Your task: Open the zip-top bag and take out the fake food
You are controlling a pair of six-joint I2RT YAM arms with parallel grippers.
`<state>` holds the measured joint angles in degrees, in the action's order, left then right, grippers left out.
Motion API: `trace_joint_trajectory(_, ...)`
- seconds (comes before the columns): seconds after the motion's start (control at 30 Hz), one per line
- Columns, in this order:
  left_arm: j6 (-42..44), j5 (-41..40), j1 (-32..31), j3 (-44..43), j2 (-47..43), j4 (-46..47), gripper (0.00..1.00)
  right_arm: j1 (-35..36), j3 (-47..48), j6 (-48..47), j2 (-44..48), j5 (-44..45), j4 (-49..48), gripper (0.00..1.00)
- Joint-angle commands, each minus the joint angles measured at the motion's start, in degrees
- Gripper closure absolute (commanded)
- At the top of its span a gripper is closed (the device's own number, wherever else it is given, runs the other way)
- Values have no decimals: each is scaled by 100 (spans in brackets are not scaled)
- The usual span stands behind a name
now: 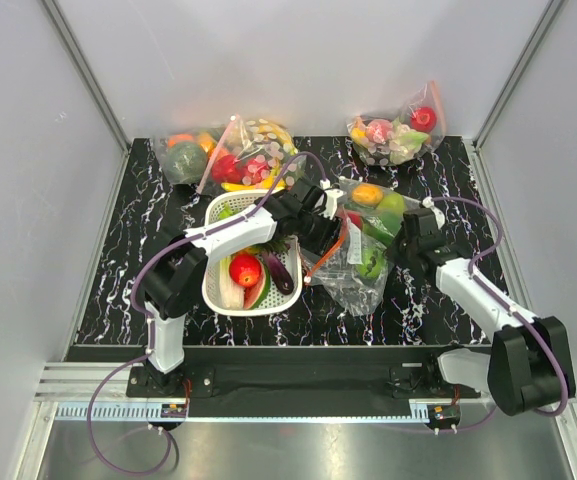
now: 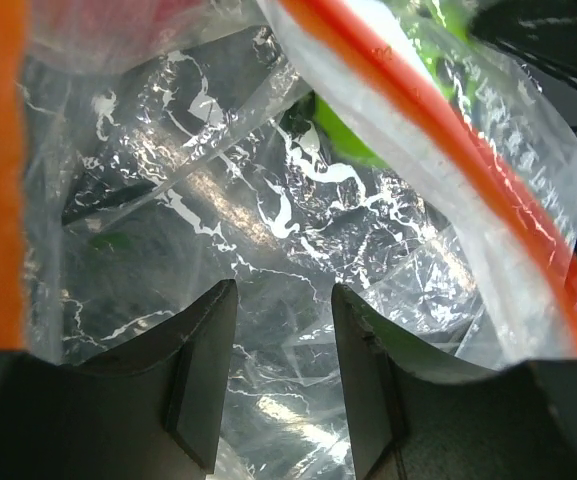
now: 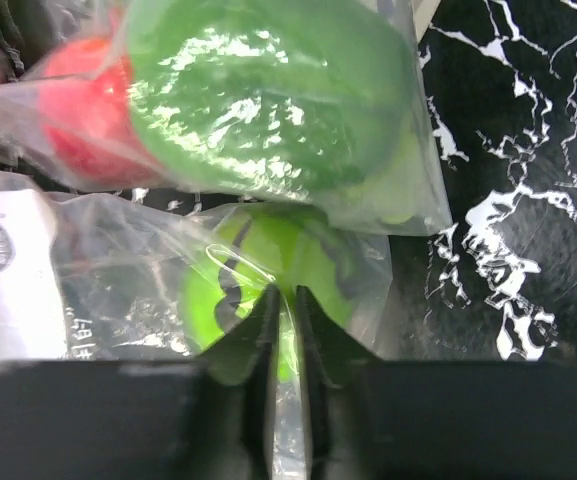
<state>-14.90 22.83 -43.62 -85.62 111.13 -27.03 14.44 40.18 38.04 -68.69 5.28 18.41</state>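
Crowded middle, open table at the edges

The white basket (image 1: 230, 290), the zip-top bag (image 1: 353, 278) and a second clear bag (image 1: 380, 205) press together mid-table, hemming in the left end effector (image 1: 320, 232) and right end effector (image 1: 400, 243). Three fuller bags (image 1: 243, 155) block the back. Bare table (image 1: 118, 230) lies left of the basket and front right.

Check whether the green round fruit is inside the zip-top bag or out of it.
Inside: in the right wrist view the green fruit lies behind the clear crinkled plastic of the zip-top bag.
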Motion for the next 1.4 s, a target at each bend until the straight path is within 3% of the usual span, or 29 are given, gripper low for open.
trace_joint_trajectory(0.0, -40, 204, -15, -7, -92, 303, 53, -46, -46, 1, -320, 122, 180, 88)
trace_joint_trajectory(0.17, -127, 397, -33, -15, -74, 488, 53, -46, 68, 107, -593, 307, 513, 98)
trace_joint_trajectory(0.57, -435, 1091, -270, 159, 76, 892, 46, -46, 130, 142, -892, -53, 365, 100)
trace_joint_trajectory(1.37, -681, 1013, -481, -323, 831, 1068, 1, -46, -90, 415, -901, -818, 215, 100)
